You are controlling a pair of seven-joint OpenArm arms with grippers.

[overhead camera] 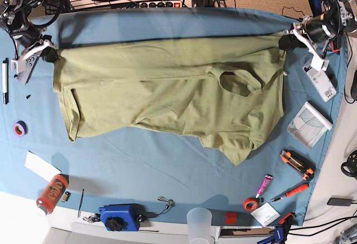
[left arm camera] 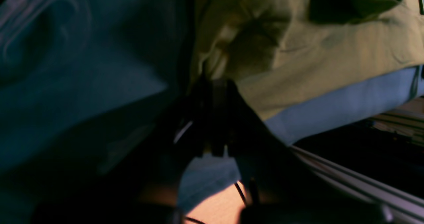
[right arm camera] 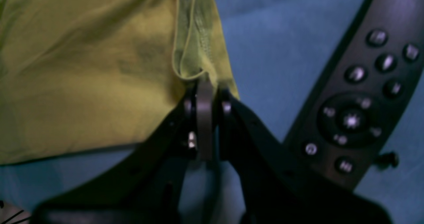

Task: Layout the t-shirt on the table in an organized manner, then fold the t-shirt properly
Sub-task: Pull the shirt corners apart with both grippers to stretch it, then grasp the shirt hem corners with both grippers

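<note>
I see one t-shirt [overhead camera: 167, 96] stretched above table [overhead camera: 167, 160], between my two arms; left jaws [overhead camera: 283, 42] clenched on one corner, right jaws [overhead camera: 49, 54] on other.

The base view is evenly and brightly lit from above, sharp across the frame, with soft shadows beneath the lifted t-shirt [overhead camera: 167, 88] falling onto the table [overhead camera: 167, 160]; straight edges bow slightly toward the corners. The left wrist view is dim and underexposed: its left half sinks into blue-black murk, the left claw [left arm camera: 215, 84] reads only as a dark silhouette, and the whole frame is soft. The right wrist view is moderately lit but blurred throughout; the right claw [right arm camera: 205, 84] is out of focus, and small metal screws show blown highlights.
</note>
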